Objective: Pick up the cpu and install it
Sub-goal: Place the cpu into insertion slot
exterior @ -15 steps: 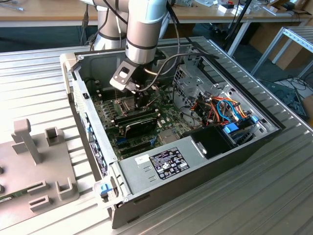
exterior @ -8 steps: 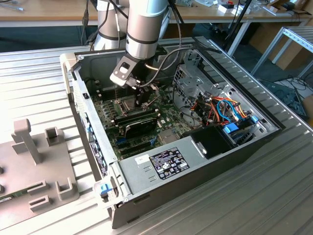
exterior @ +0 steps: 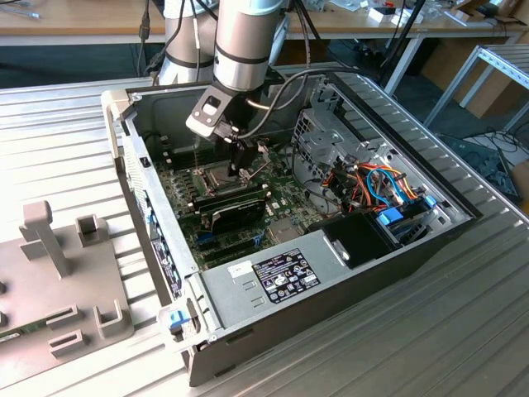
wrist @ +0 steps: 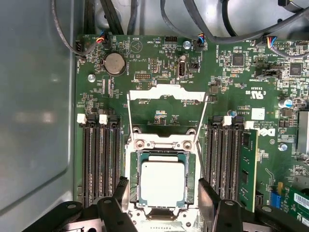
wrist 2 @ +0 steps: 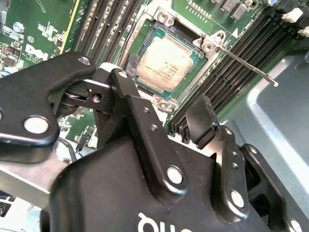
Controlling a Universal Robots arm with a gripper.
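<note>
The cpu (wrist: pixel 162 183), a small square chip with a dull silver top, lies flat in the motherboard socket (wrist: pixel 193 166); the second wrist view shows the cpu (wrist 2: pixel 166 63) too. The hinged metal socket frame (wrist: pixel 166 92) stands tipped open behind it, and its thin lever (wrist 2: pixel 246 65) sticks out to one side. My gripper (wrist: pixel 164 193) hovers just above the chip, open, one black finger (wrist: pixel 120 188) on each side and neither touching it. In the exterior view the gripper (exterior: pixel 240 161) hangs inside the open computer case (exterior: pixel 463 219), over the green motherboard (exterior: pixel 178 194).
Memory slots (wrist: pixel 99 159) flank the socket, and one green memory stick (wrist: pixel 248 169) is seated. A long black card (exterior: pixel 235 207) lies close in front of the gripper. A drive cage (exterior: pixel 331 132), coloured cables (exterior: pixel 380 186) and the power supply (exterior: pixel 281 277) crowd the case. Grey fixtures (exterior: pixel 66 281) stand outside it.
</note>
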